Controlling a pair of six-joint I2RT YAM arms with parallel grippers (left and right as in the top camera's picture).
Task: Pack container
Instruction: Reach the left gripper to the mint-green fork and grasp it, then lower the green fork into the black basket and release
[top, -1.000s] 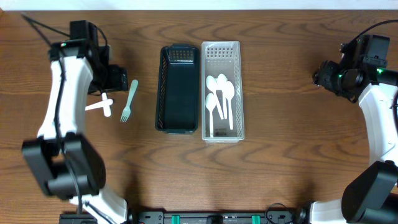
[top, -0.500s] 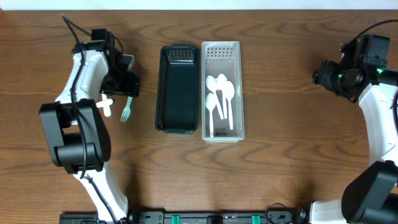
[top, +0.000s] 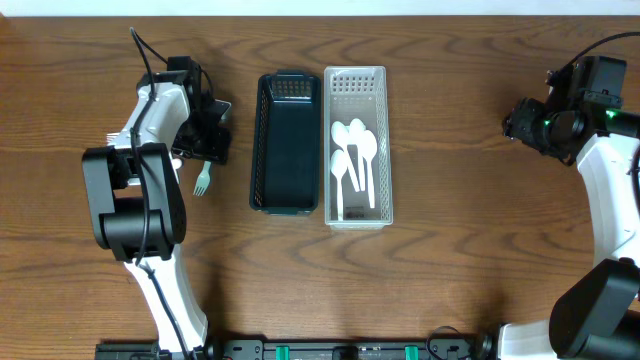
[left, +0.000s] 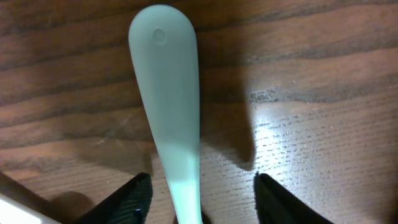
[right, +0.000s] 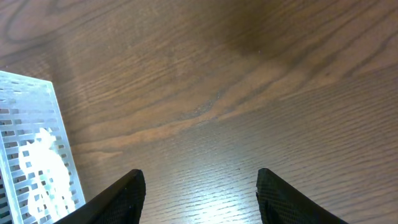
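Overhead view: left gripper (top: 207, 150) open astride the pale fork (top: 201, 183) lying just left of the black basket (top: 287, 150); right gripper (top: 520, 122) open near the right edge of the tabletop (top: 450, 280).

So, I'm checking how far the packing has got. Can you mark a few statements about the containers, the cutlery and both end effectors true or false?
1. The white spoons lie in the clear container. True.
2. The dark container beside it is empty. True.
3. The left end effector is shut on the green fork. False: it is open, with a finger on either side of the handle, and the fork lies flat on the table.
4. The right end effector holds a spoon. False: it is open and empty over bare wood, off to the right of the clear container.
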